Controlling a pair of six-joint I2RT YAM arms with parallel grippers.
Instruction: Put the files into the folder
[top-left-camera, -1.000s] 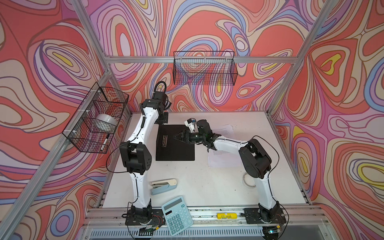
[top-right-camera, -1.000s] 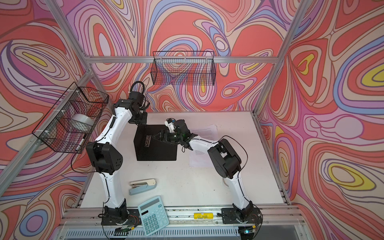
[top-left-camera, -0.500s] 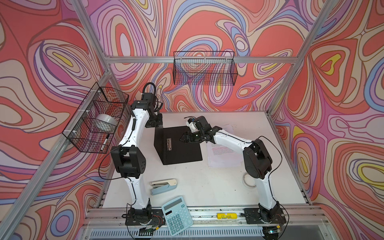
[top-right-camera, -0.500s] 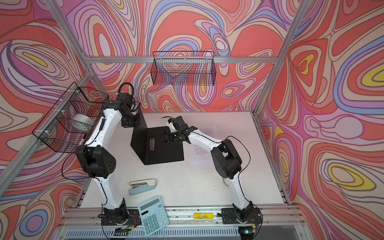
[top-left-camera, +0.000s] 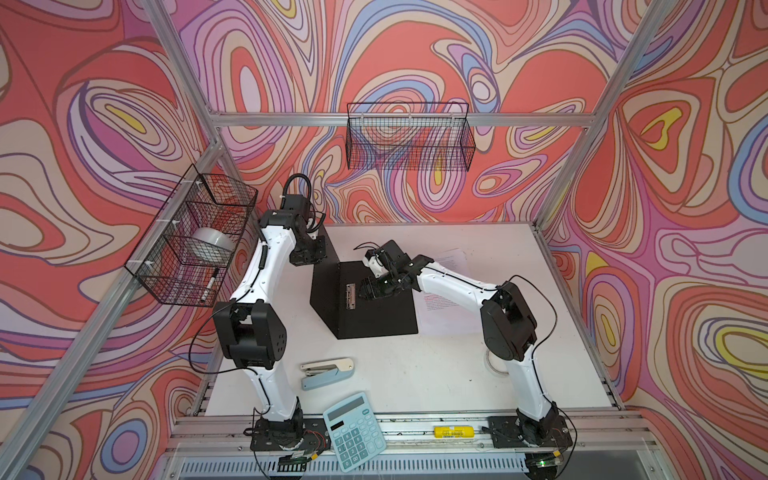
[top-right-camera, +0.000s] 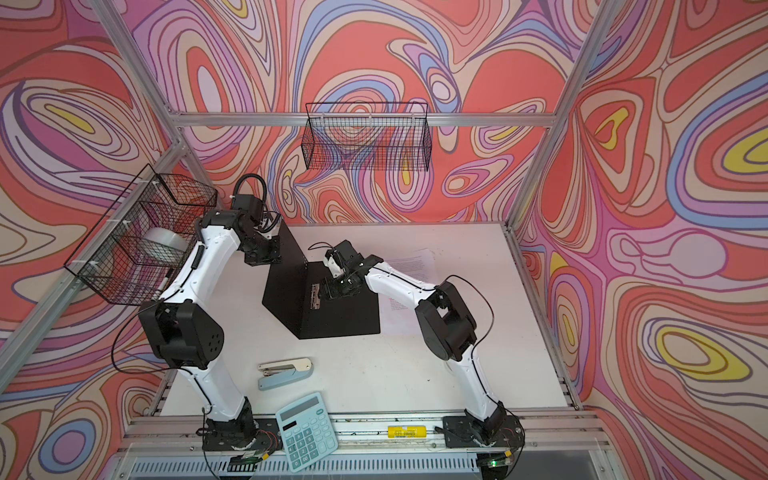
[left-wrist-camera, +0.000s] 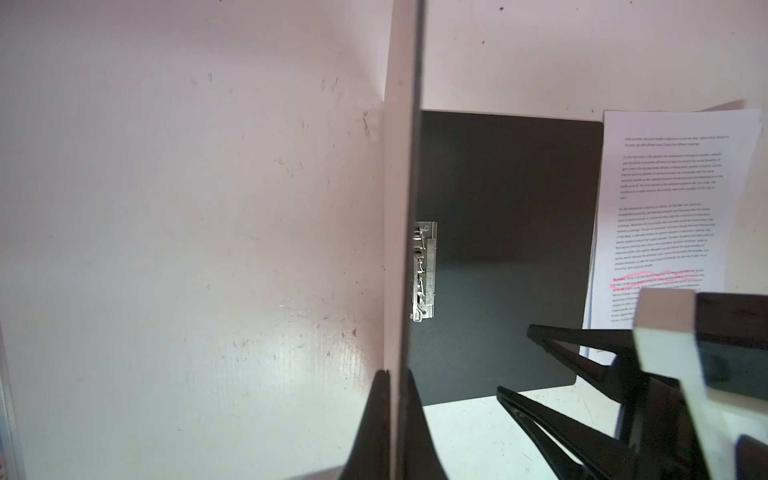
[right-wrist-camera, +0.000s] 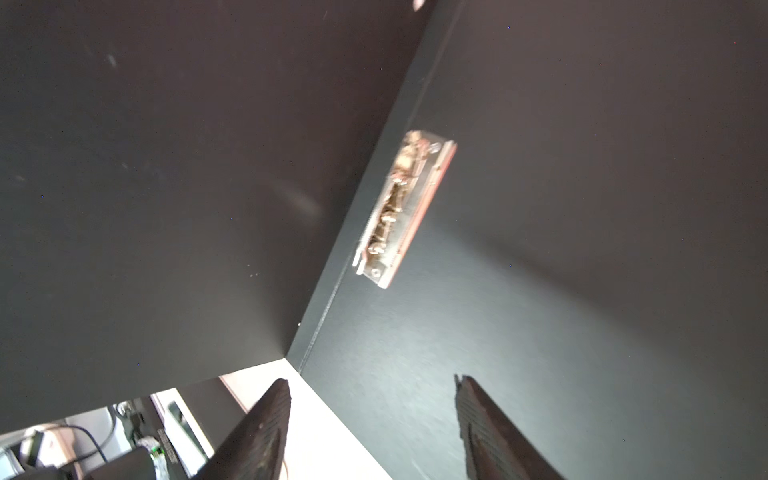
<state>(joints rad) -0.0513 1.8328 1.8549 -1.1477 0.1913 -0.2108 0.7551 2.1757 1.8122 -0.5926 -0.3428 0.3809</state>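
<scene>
Two-armed: pinches one cover of thin black-lined folder (top-left-camera: 374, 320) upright in left gripper (left-wrist-camera: 397, 374), baring metal spine clip (right-wrist-camera: 405, 208) for right gripper (right-wrist-camera: 372, 380), jaws apart; leaves printed white paper files (left-wrist-camera: 665, 208) flat just beside.

folder (top-left-camera: 365, 307): I see it open left of the middle of the table (top-left-camera: 415, 382), one cover flat, the other upright along its left side.
clip (left-wrist-camera: 424, 272): on the flat cover, against the fold.
left jaws: mine pinch the upright cover's top edge, around its middle.
right jaws: over the flat cover, near the clip.
files (top-left-camera: 446, 291): flat on the table, just right of the folder, under my right arm (top-left-camera: 453, 282).
stapler (top-left-camera: 327, 372): in front of the folder.
calculator (top-left-camera: 354, 432): in front of the stapler, across the table's front edge.
side basket (top-left-camera: 191, 237): on the left wall, with a white bowl (top-left-camera: 210, 245) inside.
rear basket (top-left-camera: 409, 137): on the back wall.
</scene>
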